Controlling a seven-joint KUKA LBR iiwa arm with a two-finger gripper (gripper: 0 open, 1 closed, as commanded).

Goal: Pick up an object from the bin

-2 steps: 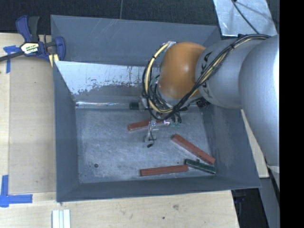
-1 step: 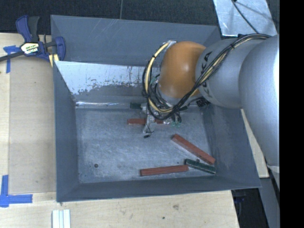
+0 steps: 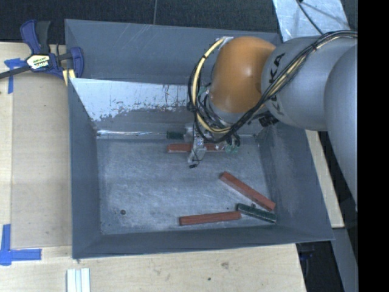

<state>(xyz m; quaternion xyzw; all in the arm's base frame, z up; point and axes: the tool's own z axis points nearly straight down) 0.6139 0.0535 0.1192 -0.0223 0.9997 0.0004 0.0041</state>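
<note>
The chief risk, as I judge it, is the closeness of the back wall (image 3: 140, 105); the claw (image 3: 194, 157) hangs low in the far part of the bin (image 3: 85, 181), and the flat red-brown strip (image 3: 178, 148) beneath it lies almost along the foot of that wall; a thin, flat thing on a metal floor gives little to grip, so the claw may scrape over it or push it tight against the wall instead of lifting it; a dark green piece (image 3: 175, 135) just beyond the strip could also be caught or nudged along with it. Whether the claw is spread or pressed together I cannot tell; nothing can be made out in it.

The red-brown strip passes behind the claw's tip, its longer end showing to the view's left of the claw and a short end to the view's right; whether they touch I cannot tell. A small green thing (image 3: 231, 149) sits near, on the arm's side. Well apart, toward the near wall, lie a slanted red-brown strip (image 3: 246, 190), a third red-brown strip (image 3: 209, 218) and a dark green stick (image 3: 255, 213).
</note>
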